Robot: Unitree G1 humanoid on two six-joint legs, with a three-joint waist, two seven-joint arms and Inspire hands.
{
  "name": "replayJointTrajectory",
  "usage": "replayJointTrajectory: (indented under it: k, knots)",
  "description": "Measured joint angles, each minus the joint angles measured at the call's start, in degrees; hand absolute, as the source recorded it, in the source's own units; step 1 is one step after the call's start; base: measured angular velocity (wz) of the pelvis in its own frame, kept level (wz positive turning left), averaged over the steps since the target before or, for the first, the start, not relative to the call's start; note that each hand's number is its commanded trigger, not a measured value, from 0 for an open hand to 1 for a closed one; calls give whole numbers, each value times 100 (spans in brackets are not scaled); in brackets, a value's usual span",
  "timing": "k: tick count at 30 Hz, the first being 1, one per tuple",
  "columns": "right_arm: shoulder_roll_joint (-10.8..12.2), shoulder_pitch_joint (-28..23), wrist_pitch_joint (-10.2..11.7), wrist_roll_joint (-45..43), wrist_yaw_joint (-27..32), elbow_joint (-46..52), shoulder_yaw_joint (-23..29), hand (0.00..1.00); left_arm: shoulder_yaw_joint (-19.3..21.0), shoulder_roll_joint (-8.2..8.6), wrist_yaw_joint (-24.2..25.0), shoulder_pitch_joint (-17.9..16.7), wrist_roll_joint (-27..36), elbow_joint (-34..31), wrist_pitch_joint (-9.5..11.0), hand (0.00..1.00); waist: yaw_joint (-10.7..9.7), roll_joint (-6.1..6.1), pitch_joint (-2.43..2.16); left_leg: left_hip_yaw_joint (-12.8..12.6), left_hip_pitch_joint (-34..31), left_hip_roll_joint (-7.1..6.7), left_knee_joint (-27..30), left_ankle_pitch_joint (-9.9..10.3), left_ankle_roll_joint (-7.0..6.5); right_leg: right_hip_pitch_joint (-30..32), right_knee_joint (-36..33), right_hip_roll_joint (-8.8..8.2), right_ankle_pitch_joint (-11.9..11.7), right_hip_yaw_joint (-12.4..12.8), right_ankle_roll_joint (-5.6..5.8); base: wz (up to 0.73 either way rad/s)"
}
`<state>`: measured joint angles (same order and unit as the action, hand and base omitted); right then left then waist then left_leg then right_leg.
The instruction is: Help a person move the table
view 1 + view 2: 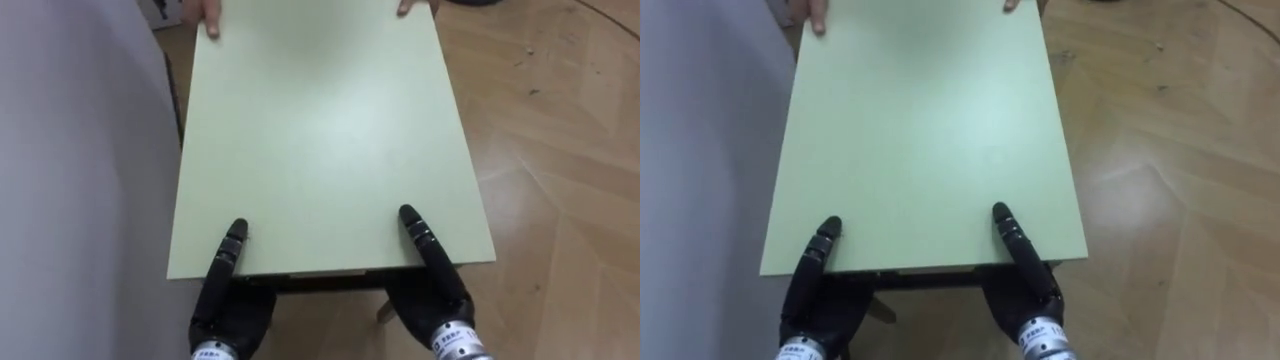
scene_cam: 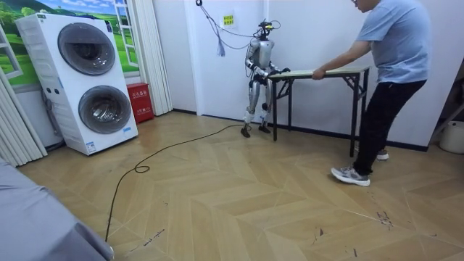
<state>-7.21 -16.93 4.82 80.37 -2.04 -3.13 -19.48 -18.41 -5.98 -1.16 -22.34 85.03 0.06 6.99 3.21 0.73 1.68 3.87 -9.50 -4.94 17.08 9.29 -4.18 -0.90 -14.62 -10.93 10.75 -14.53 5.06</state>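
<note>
Hands of the robot clasp the near short edge of a pale green, rectangular, flat-topped table (image 1: 320, 130) with dark legs. The left hand (image 1: 232, 305) sits at the near left part of that edge. Its thumb lies straight on the top, pointing away from the robot, while the rest of its fingers reach under the board and are hidden, so the edge is pinched between thumb and hand. The right hand (image 1: 435, 300) holds the near right part in the same way, with its thumb flat on the top and its other fingers tucked beneath. The two hands are well apart, each a little in from its corner.

At the far short edge a person's hands show at the top of the eye views, one at the far left corner (image 1: 210, 25) and one near the far right corner (image 1: 410, 8), their fingertips resting on the top.

In the room view the table stands along a white wall. The robot is upright at its end on the room view's left, and the person (image 2: 391, 43), in a light blue shirt and dark trousers, is at the other end. The person leans forward with arms stretched to the table and one leg set back. The wooden herringbone floor (image 2: 239, 203) spreads in front of them. Two white stacked washing machines (image 2: 94, 80) stand well off to the room view's left, with a small red box (image 2: 139, 101) beside them.
</note>
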Motion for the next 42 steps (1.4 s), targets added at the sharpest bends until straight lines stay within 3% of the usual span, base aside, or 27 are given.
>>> replayJointTrajectory:
  k: [3,8,9,10,11,12,14,19,21,26,31,33,37,42]
  knots:
    - [7,1,0,2,50,-12,-21,100,5,0,-67,0,-33,0,4,100,102,-60,-2,178,-21,-62,11,-14,26,-134,111,60,1,27,1,39]
    - [3,6,0,26,57,-36,-37,100,23,-32,-94,5,-36,-3,3,100,199,-90,1,499,-78,-40,15,-36,61,-123,40,126,10,114,-5,30]
    - [42,-2,0,25,57,-74,-33,100,45,-29,-123,9,-60,-14,3,100,191,-86,4,632,-81,-24,19,-36,64,-61,104,253,114,419,-81,32]
    - [62,-9,0,26,57,-76,-38,100,52,-41,-144,27,-64,-16,2,100,197,-93,8,663,-90,-22,19,-38,69,-17,260,348,127,566,-122,27]
    - [70,-9,1,33,72,-79,-68,100,78,-69,-195,43,-64,-17,-12,100,213,-117,19,669,-86,-55,20,-31,86,125,554,478,76,658,-160,23]
    - [51,-12,10,47,76,-133,-72,100,85,-23,-270,15,-72,-8,-48,100,201,-66,0,667,-71,-57,16,-20,106,153,430,501,46,586,-224,15]
    - [50,19,9,76,75,-182,-72,100,93,-15,-287,8,-134,-8,-69,100,215,-78,7,564,-71,-65,-33,-19,107,113,413,515,44,497,-229,19]
    - [43,-38,8,154,71,-290,-96,100,128,-78,-427,2,-161,-2,-202,100,15,-144,20,552,-3,-48,-46,-20,106,-76,373,504,48,133,-225,38]
    - [29,-71,-4,231,56,-346,-91,100,131,-82,-465,3,-162,43,-260,100,-40,-154,23,440,17,-53,-47,-21,104,-112,315,491,49,139,-223,26]
    - [27,-131,-129,223,31,-346,-4,100,132,-130,-457,2,-154,88,-341,100,-151,-162,26,608,54,-92,-63,-21,103,-127,237,493,94,284,-199,17]
    - [16,-129,-176,229,2,-472,36,100,138,-120,-456,7,-157,189,-434,100,-192,-158,27,343,184,-71,-138,-21,102,-274,277,524,94,272,-200,7]
    - [18,-95,-203,218,1,-472,60,100,138,-120,-459,29,-157,190,-441,100,-226,-156,28,105,140,-53,-138,-19,99,-310,381,523,94,271,-200,7]
    - [23,-61,-199,201,-4,-491,72,100,134,-113,-451,63,-194,221,-440,100,-257,-145,29,28,99,-50,-138,-20,92,-310,399,517,94,244,-200,1]
    - [188,-50,-186,-150,-86,-680,168,100,209,91,-131,164,-297,696,-440,100,-270,-71,24,-79,193,-39,-154,-15,82,-388,400,502,93,182,-200,2]
